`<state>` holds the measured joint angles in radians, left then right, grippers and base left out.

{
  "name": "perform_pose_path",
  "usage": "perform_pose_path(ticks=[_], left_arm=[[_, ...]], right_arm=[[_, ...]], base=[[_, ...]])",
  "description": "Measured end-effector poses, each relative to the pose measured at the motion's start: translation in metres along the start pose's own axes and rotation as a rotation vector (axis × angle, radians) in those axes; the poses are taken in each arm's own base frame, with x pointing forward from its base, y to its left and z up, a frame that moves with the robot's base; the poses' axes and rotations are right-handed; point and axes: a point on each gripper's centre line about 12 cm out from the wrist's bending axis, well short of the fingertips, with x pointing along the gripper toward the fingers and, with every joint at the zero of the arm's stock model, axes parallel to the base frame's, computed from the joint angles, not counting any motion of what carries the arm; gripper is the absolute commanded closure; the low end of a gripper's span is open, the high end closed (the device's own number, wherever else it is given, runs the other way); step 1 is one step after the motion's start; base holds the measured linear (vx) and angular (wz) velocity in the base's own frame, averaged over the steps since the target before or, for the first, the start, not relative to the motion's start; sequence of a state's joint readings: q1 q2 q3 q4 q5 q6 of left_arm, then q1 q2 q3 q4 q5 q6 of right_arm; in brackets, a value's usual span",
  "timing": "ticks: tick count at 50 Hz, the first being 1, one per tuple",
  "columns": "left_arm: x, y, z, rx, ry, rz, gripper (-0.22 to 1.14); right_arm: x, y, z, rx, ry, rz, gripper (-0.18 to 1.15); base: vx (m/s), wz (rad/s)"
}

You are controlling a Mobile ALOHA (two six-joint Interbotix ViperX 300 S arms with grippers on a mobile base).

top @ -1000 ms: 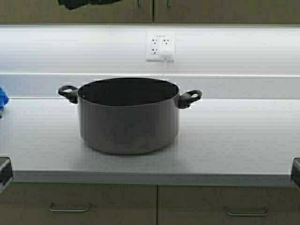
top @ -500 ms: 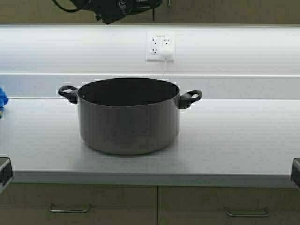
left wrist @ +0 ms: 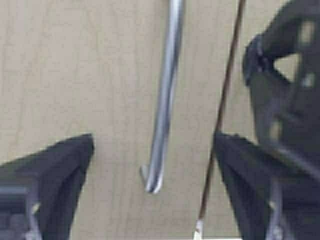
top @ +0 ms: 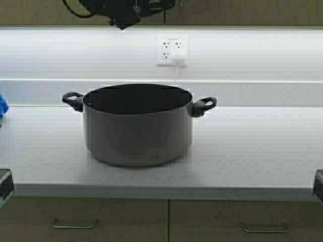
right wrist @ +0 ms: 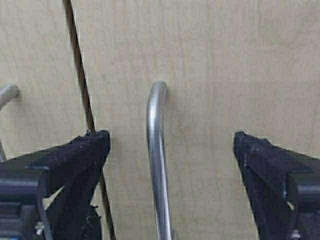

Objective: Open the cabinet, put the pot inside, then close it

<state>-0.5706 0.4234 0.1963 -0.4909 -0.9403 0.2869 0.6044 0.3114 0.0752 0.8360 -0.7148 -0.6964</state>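
While both arms are up at the wall-hung cabinet with the light beige wood-grain doors (top: pixel 227 12), nothing's actually been opened yet, doors look flush and shut. Biggest thing down below is the pale grey countertop (top: pixel 252 151), and sitting right in the middle of it is the wide matte grey lidless pot with two black loop handles (top: pixel 137 126), nowhere near either gripper, so it's just waiting its turn. Up top, the left gripper (left wrist: pixel 152 150) is spread wide with the slim silver bar handle of the left door (left wrist: pixel 165 100) running between its dark fingers (left wrist: pixel 55 165), not pinched at all. Same story on the other side: the right gripper (right wrist: pixel 167 160) is wide open, straddling the curved silver handle of the right door (right wrist: pixel 156 160), fingers apart from it on both sides. From the high view I can only see a dark bit of arm at the cabinet's bottom edge. What could go sideways, I reckon: these handles are thin and slick, so if the jaws close off-centre or too shallow they'll slip off on the pull. Also the two grippers sit close by the door seam, so swinging both doors could make the arms bump each other.
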Motion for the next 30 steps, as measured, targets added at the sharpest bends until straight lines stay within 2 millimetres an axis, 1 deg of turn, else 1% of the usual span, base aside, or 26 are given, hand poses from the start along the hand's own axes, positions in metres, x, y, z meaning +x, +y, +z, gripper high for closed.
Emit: perform_pose_path(ticks=[2, 4, 6, 7, 9, 10, 12, 13, 14, 16, 17, 18, 19, 22, 24, 26, 30], left_arm=[[0.001, 0.001, 0.000, 0.001, -0.002, 0.003, -0.03], [0.002, 0.001, 0.000, -0.002, -0.003, 0.003, 0.04], [0.003, 0.002, 0.001, -0.001, -0.005, 0.005, 0.14], [0.003, 0.003, 0.001, 0.000, -0.005, 0.007, 0.21], [0.005, 0.006, 0.001, -0.001, -0.008, 0.014, 0.39], [0.005, 0.009, 0.001, 0.001, -0.007, 0.019, 0.48], [0.006, 0.010, 0.001, 0.001, -0.007, 0.020, 0.71], [0.006, 0.009, 0.001, -0.001, -0.005, 0.018, 0.83], [0.005, 0.007, 0.001, -0.003, -0.005, 0.015, 0.92], [0.004, 0.004, 0.001, 0.000, -0.002, 0.008, 1.06], [0.004, 0.005, 0.001, 0.002, -0.001, 0.010, 1.06], [0.005, 0.005, 0.000, 0.004, 0.001, 0.008, 1.03], [0.005, 0.006, 0.000, 0.005, 0.003, 0.007, 0.99], [0.004, 0.006, -0.001, 0.006, 0.018, 0.002, 0.87], [0.003, 0.006, 0.000, 0.009, 0.027, -0.001, 0.82], [0.001, 0.008, 0.000, 0.011, 0.036, -0.002, 0.84], [-0.006, 0.010, 0.006, 0.017, 0.059, -0.012, 0.87]], right_arm=[[0.001, 0.000, 0.000, 0.001, -0.001, 0.000, -0.05], [0.001, 0.000, 0.001, 0.001, -0.003, 0.000, 0.01], [0.001, 0.001, 0.002, 0.003, -0.005, 0.000, 0.09], [0.002, 0.000, 0.001, 0.003, -0.003, -0.002, 0.15], [0.002, -0.002, 0.001, 0.003, -0.004, -0.005, 0.30], [0.003, -0.003, 0.001, 0.001, -0.003, -0.008, 0.40], [0.004, -0.007, 0.001, 0.000, -0.004, -0.015, 0.61], [0.003, -0.004, 0.001, -0.002, -0.001, -0.008, 0.73], [0.003, -0.002, 0.001, -0.004, -0.001, -0.004, 0.84], [0.003, 0.000, 0.002, -0.002, -0.001, 0.003, 1.02], [0.003, -0.001, 0.002, -0.003, 0.000, 0.005, 1.07], [0.003, 0.000, 0.001, -0.004, 0.004, 0.010, 1.08], [0.002, 0.001, 0.002, -0.005, 0.005, 0.013, 1.07], [0.002, 0.000, -0.001, -0.010, 0.015, 0.017, 0.94], [0.001, -0.001, 0.000, -0.011, 0.019, 0.022, 0.86], [-0.002, -0.001, 0.001, -0.013, 0.025, 0.028, 0.86], [-0.009, -0.002, 0.004, -0.013, 0.041, 0.043, 0.91]], base=[[-0.02, -0.01], [-0.02, -0.01], [-0.02, -0.01], [-0.02, -0.01], [-0.02, -0.01], [-0.02, -0.01], [-0.01, -0.01], [-0.02, -0.01], [-0.02, -0.02], [-0.02, -0.02], [-0.02, -0.02], [-0.01, -0.01], [-0.01, 0.01], [0.00, 0.00], [0.00, 0.00], [0.00, 0.00], [0.00, 0.00]])
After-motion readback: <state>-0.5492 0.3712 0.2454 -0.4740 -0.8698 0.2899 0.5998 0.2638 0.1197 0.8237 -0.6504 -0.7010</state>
